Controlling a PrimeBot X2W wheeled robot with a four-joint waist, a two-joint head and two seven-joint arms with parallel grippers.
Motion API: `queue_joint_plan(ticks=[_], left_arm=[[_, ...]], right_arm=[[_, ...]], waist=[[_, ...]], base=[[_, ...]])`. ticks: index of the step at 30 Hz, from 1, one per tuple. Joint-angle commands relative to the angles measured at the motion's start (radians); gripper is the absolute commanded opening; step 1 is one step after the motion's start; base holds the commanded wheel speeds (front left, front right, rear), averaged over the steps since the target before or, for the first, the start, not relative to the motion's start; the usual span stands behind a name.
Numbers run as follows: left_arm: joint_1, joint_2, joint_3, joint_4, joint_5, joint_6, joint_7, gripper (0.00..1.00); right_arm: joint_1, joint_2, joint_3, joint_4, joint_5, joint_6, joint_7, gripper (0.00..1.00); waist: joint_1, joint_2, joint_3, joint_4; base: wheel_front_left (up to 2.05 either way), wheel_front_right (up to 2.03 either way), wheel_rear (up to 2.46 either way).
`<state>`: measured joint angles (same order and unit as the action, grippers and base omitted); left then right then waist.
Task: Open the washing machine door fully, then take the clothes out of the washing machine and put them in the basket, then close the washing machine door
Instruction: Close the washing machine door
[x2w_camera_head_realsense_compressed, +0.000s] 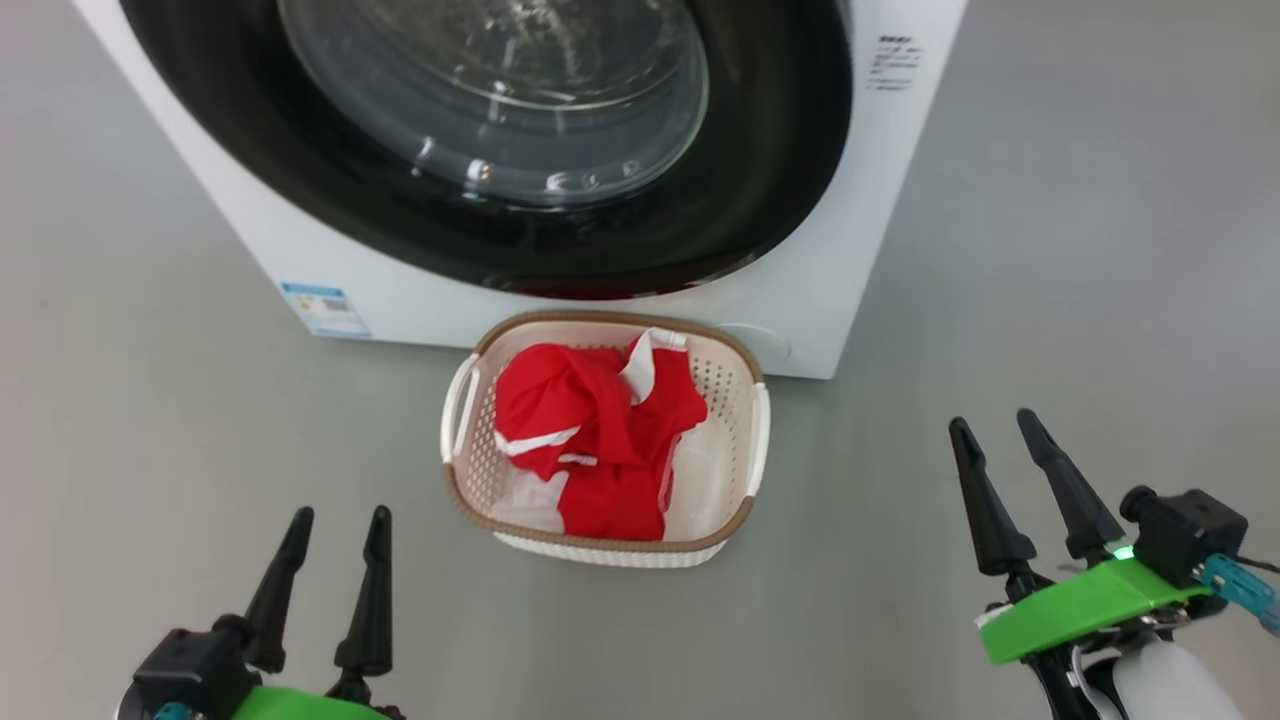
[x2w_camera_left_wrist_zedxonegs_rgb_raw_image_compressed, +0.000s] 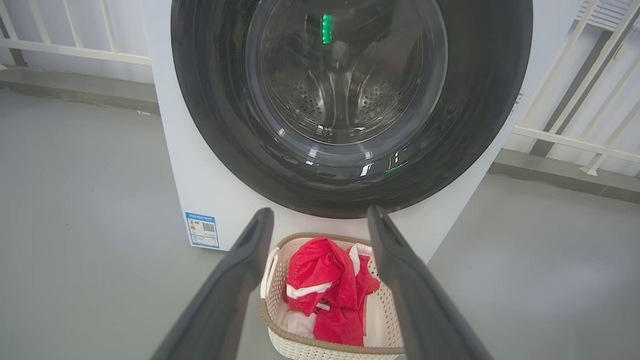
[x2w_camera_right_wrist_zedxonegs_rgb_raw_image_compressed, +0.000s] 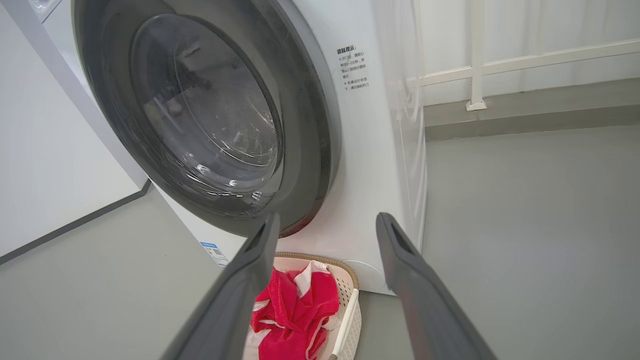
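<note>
a bare laundry corner, more utility or test space than furnished home. straight ahead of the left gripper (x2w_camera_head_realsense_compressed: 342, 515) a white front-loading washing machine (x2w_camera_left_wrist_zedxonegs_rgb_raw_image_compressed: 200, 200) stands alone on a smooth grey floor (x2w_camera_left_wrist_zedxonegs_rgb_raw_image_compressed: 75, 225), a blue label sticker (x2w_camera_left_wrist_zedxonegs_rgb_raw_image_compressed: 202, 230) low on its front. just past that gripper's fingertips sits a small perforated basket (x2w_camera_left_wrist_zedxonegs_rgb_raw_image_compressed: 274, 310) with red clothes (x2w_camera_left_wrist_zedxonegs_rgb_raw_image_compressed: 320, 280) in it. behind the machine, off to both sides of the gripper, a white railing (x2w_camera_left_wrist_zedxonegs_rgb_raw_image_compressed: 75, 50) runs above a low grey kerb (x2w_camera_left_wrist_zedxonegs_rgb_raw_image_compressed: 75, 92). far to the left of the right gripper (x2w_camera_head_realsense_compressed: 992, 422) stands a plain white wall (x2w_camera_right_wrist_zedxonegs_rgb_raw_image_compressed: 45, 175) with a dark base strip (x2w_camera_right_wrist_zedxonegs_rgb_raw_image_compressed: 75, 223).
</note>
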<state>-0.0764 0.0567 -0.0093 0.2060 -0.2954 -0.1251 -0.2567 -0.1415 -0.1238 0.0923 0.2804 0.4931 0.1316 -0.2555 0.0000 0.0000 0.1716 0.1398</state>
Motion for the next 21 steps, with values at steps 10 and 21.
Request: queue_joint_plan(ticks=[10,21], left_arm=[[0.039,0.025,0.07,-0.033,0.043,-0.006,-0.005,1.0],[0.077,0.023,0.089,-0.043,0.064,-0.006,-0.005,1.0]], right_arm=[[0.091,-0.001,-0.027,-0.053,-0.004,-0.001,-0.006,1.0],[0.17,-0.005,-0.064,-0.068,-0.011,-0.001,-0.006,1.0]], waist=[[0.0,0.0,-0.064,-0.072],[0.0,0.0,-0.101,-0.1]], base=[[0.0,0.0,0.0],[0.0,0.0,0.0]])
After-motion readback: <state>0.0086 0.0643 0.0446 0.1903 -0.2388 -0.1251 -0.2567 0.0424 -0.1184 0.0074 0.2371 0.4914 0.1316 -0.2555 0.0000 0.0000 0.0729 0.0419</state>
